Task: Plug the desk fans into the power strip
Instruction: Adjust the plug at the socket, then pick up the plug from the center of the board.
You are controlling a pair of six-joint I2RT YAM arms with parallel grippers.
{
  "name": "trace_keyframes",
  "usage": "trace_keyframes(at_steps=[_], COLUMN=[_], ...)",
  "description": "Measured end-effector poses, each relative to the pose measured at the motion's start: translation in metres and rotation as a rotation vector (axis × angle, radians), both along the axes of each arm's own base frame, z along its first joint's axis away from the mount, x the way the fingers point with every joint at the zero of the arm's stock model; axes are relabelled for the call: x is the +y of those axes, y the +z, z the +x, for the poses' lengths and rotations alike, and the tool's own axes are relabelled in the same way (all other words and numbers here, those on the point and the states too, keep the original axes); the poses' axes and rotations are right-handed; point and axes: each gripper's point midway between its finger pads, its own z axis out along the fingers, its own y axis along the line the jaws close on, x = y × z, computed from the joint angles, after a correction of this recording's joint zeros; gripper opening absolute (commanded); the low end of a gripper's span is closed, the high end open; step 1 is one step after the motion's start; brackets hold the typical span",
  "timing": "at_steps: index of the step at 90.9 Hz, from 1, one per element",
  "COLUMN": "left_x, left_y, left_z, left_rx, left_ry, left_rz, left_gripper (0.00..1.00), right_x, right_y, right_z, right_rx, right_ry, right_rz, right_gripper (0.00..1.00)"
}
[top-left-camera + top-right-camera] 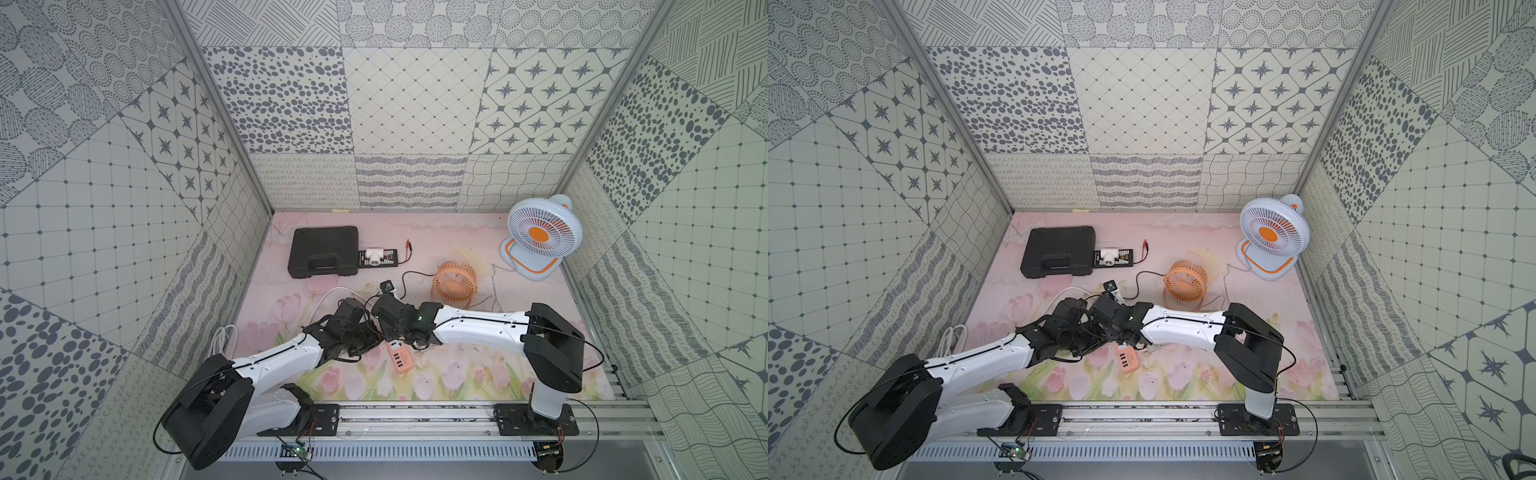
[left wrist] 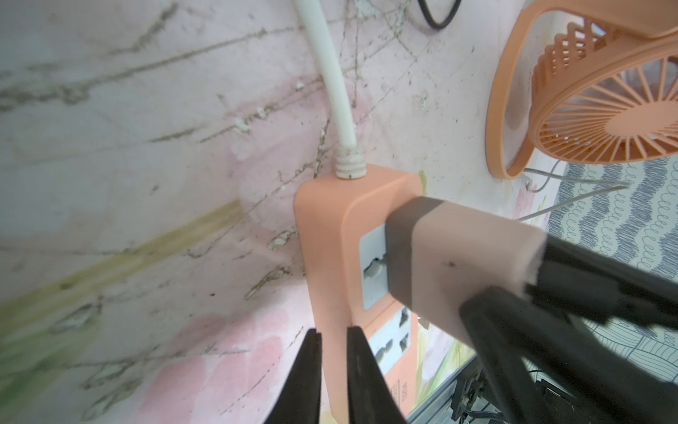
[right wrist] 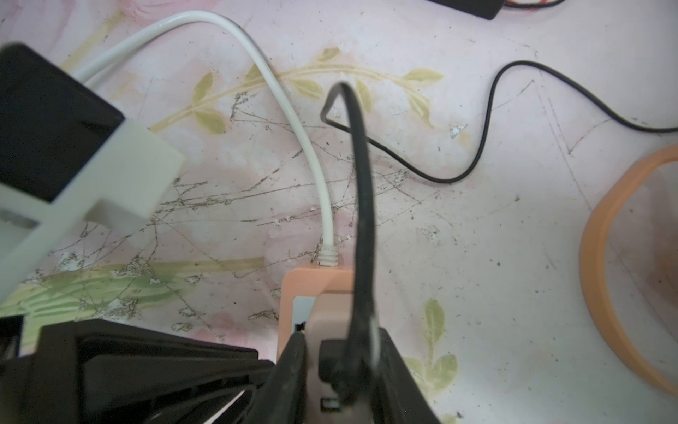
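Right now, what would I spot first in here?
The white-and-black left arm and right arm meet mid-table; the right gripper holds a pinkish plug block against the flat peach-orange power strip. A big white-and-blue fan with an orange hub stands in the far right corner, a small orange fan nearer the middle.

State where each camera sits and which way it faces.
Top views: high above the arm bases, looking down and forward over the table; left arm and right arm show.
Left wrist: looks along the left gripper at the power strip; fingertips show.
Right wrist: looks down past the right gripper, clamped on the plug.
Shared: both wrist views show strip, plug, orange fan.
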Motion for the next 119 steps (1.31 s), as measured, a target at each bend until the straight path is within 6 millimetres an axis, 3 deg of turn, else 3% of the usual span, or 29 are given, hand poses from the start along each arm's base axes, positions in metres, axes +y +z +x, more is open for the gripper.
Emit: trace_keyframes(at_steps=[12, 21, 38, 56, 65, 74, 91, 106, 119], left_x=[0.0, 0.0, -0.001, -0.001, -0.001, -0.001, -0.002, -0.006, -0.026], left_y=[0.002, 0.003, 0.008, 0.012, 0.016, 0.023, 0.048, 0.076, 0.106], left_z=[0.0, 0.001, 0.002, 0.003, 0.003, 0.003, 0.004, 0.001, -0.017], left_rx=[-0.005, -0.01, -0.027, -0.039, -0.049, -0.067, -0.127, -0.215, -0.314], left_ry=[0.0, 0.0, -0.003, -0.006, -0.008, -0.012, -0.02, -0.056, -0.179], left_rz=[-0.003, -0.006, -0.012, -0.016, -0.02, -0.027, -0.058, -0.107, -0.187], left_gripper=[0.19, 0.19, 0.2, 0.2, 0.2, 0.2, 0.22, 0.24, 0.29], right_x=[-0.001, 0.0, -0.001, -0.015, -0.018, -0.026, -0.077, -0.122, -0.145], right_y=[-0.002, 0.005, 0.007, -0.004, 0.005, 0.025, 0.05, 0.033, -0.006], right_z=[-0.002, -0.001, -0.004, -0.021, -0.025, -0.03, -0.044, -0.064, -0.081], right_rx=[-0.002, -0.011, 0.017, 0.084, 0.084, 0.059, 0.019, 0.06, 0.142], right_ry=[-0.016, -0.026, -0.019, 0.01, 0.014, 0.007, -0.077, -0.171, -0.264], right_rz=[0.01, 0.033, 0.024, -0.057, -0.045, 0.002, 0.115, 0.246, 0.364], right_gripper=[0.0, 0.22, 0.44, 0.59, 0.65, 0.68, 0.62, 0.55, 0.54])
